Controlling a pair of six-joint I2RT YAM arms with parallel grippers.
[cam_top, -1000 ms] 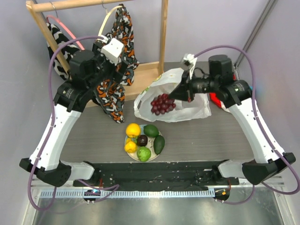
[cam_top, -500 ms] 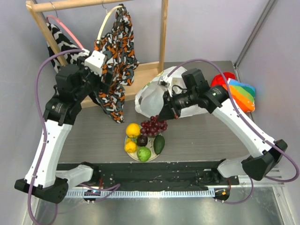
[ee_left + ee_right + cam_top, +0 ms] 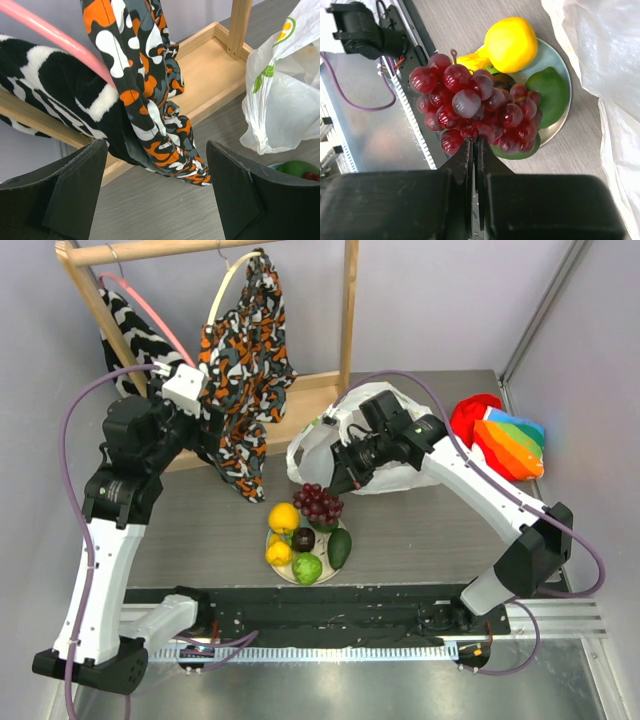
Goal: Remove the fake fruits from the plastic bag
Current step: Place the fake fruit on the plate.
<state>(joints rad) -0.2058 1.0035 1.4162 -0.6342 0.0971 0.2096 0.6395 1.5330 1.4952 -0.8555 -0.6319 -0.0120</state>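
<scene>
Grape bunch, over the plate: smooth glossy plastic, sharp highlights. Lemon, on the plate: matt, faintly dimpled skin. Plate: smooth, soft sheen. Plastic bag: thin translucent film, crinkled. Table: matt grey wood-grain. Rack base: pale bare wood. Garment: soft printed cloth.

— Light?
— Bright, even, from above; only faint shadows on the table.
— Focus?
— Sharp on the grape bunch, small glints; plastic bag nearly blown out at right; wrist views' lower edges dark, soft.
</scene>
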